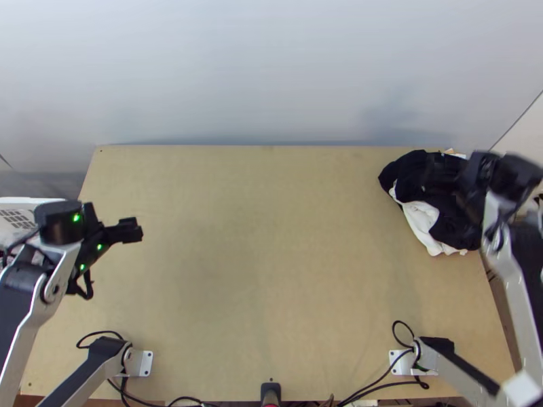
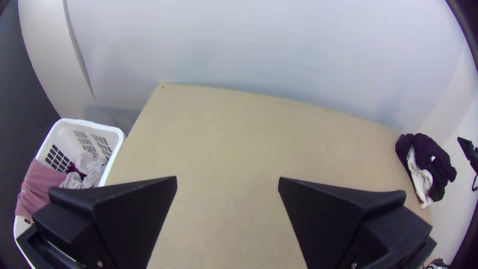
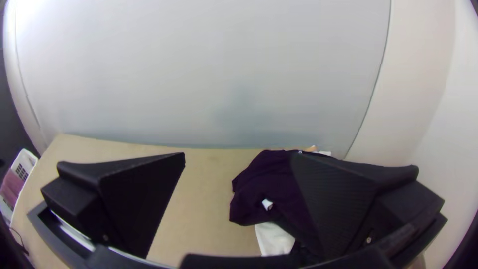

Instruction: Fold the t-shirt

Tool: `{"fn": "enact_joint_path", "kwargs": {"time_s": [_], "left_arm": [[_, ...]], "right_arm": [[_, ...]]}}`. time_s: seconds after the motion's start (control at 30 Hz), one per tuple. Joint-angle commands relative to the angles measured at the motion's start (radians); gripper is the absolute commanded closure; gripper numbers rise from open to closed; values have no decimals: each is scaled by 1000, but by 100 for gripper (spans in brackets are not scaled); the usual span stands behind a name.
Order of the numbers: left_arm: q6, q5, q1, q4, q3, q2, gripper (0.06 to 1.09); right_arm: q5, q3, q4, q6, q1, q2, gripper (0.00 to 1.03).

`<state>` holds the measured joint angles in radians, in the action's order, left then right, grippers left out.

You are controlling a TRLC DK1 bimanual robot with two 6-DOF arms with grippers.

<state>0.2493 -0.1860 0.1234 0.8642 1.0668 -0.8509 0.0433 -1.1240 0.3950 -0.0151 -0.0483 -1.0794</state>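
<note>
Bunched dark and white cloth lies in a heap at the table's far right corner; whether a t-shirt is in it I cannot tell. My right gripper is above the heap's right part. In the right wrist view my right gripper is open, with the dark cloth beyond and partly behind one finger. My left gripper is over the table's left side, far from the heap. The left wrist view has my left gripper open with bare table between its fingers, and the cloth heap far off.
A white laundry basket holding pink and grey cloth stands off the table's left edge. Bare wood spans the middle of the table. A pale wall rises behind it. Black cables run along the near edge.
</note>
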Motion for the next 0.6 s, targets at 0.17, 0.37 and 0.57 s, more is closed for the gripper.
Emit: {"fn": "enact_joint_path", "kwargs": {"time_s": [0.17, 0.37, 0.57], "left_arm": [[-113, -49, -85, -117, -281, 283, 10], [-136, -99, -107, -182, -467, 437, 10], [-186, -99, -200, -361, -602, 495, 10]], "right_arm": [[-200, 451, -73, -55, 312, 401, 4], [-211, 695, -151, -48, 309, 521, 4], [-217, 866, -232, -75, 258, 576, 4]]}}
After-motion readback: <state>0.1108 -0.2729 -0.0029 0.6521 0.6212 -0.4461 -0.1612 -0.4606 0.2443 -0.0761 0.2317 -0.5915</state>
